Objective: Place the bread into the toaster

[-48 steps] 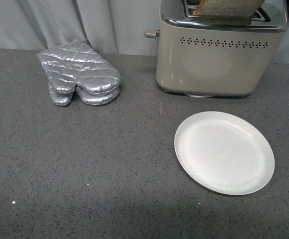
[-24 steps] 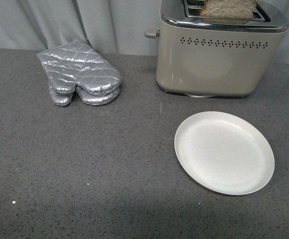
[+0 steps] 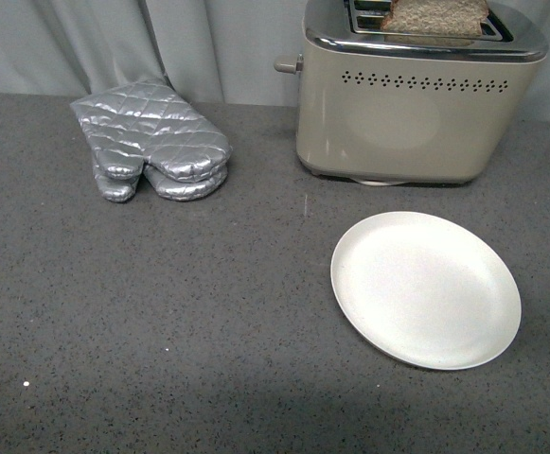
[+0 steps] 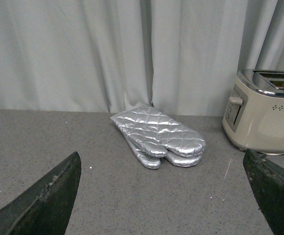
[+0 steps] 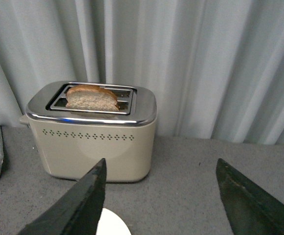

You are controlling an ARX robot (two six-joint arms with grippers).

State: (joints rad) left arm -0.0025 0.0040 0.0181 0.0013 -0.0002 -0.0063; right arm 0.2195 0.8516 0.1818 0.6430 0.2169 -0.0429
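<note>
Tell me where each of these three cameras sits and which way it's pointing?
Front view: on the robot's body, looking down at the counter, plate, oven mitts; no arm shows.
Left wrist view: on the left arm, facing the mitts; open left gripper frames it.
Right wrist view: on the right arm, facing the toaster and bread; open right gripper shows.
All share the toaster.

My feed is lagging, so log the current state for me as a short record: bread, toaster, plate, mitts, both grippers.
bread: standing in a toaster slot, top edge sticking out above the chrome
toaster: upright at the back of the counter, lever knob on its side
plate: white, nothing on it, in front of the toaster
oven mitts: silver quilted pair, stacked, apart from the toaster
left gripper: open, holding nothing, facing the mitts
right gripper: open, holding nothing, facing the toaster
</note>
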